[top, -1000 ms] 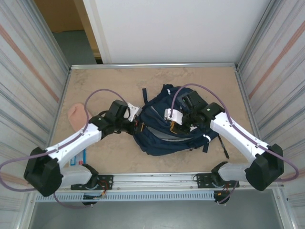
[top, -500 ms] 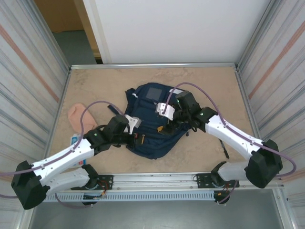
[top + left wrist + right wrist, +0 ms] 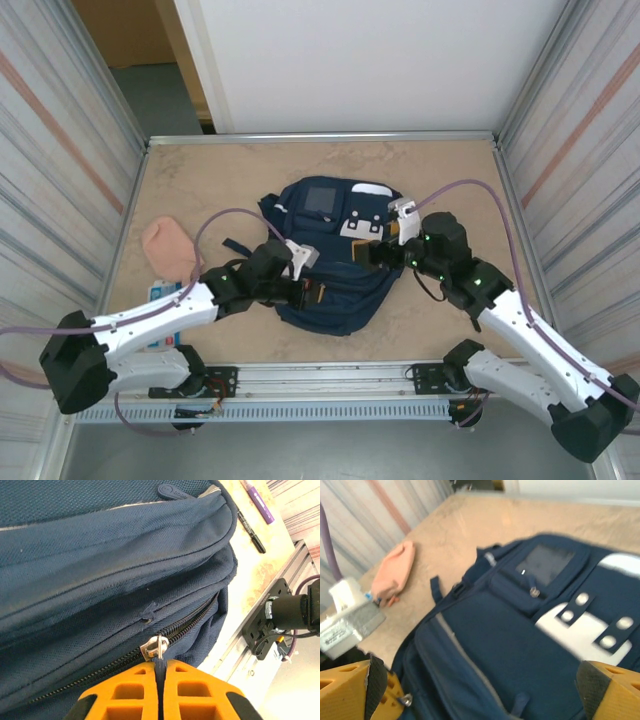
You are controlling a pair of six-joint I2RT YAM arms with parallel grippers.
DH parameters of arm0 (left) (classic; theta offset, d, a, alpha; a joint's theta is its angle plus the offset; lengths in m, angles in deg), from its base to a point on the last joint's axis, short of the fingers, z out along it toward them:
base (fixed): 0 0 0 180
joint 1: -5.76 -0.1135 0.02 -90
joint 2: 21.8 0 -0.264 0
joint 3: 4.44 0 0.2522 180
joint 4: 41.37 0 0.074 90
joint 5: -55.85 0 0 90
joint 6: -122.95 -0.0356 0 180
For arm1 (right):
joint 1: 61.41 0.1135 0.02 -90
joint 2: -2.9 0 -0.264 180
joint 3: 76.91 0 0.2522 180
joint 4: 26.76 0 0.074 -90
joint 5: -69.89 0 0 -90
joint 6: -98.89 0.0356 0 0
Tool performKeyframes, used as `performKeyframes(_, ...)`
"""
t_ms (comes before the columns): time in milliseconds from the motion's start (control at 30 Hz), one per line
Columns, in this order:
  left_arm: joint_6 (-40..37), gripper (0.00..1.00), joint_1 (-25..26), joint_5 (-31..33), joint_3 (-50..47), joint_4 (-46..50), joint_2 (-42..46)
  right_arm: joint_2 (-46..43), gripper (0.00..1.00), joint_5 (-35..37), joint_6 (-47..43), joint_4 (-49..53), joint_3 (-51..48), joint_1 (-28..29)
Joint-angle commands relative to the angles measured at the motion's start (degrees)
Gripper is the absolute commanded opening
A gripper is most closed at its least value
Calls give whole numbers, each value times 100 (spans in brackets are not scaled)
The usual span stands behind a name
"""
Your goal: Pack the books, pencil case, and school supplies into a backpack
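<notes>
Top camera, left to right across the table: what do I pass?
Pink lump → left gripper, shut on the zipper pull → right gripper, open. The backpack lies beneath both grippers, so it has no clean slot.

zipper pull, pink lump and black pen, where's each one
zipper pull (image 3: 154, 647): left wrist view, on the metal tab beside the zipper teeth
pink lump (image 3: 165, 248): top view, on the middle of the lump
black pen (image 3: 248, 527): left wrist view, midway along its barrel
</notes>
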Motion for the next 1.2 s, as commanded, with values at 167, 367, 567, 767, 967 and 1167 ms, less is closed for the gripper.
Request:
performKeyframes(167,110,0,20,-235,339,-829,-309,-283,78,-555,-4404,512,-797,681)
performKeyframes(367,79,0,206,-309,261,-795,-320,731,67,-411,-5132,766,-250,969)
performKeyframes(567,95,0,249,-348,274,-898,-246,1811,53,-745,-5370,1000,276,775)
performKeyframes(767,162,0,233,-93,119,-830,7,1803,18,-833,-5836,1130,234,860)
performKeyframes(967,21,0,-436,314,-136,47,507,1114,0,-507,-6242,1028,-30,926)
performKeyframes(1167,-77,0,-1081,1097,-424,847,671,882,0,1229,-7181,1124,-405,1342)
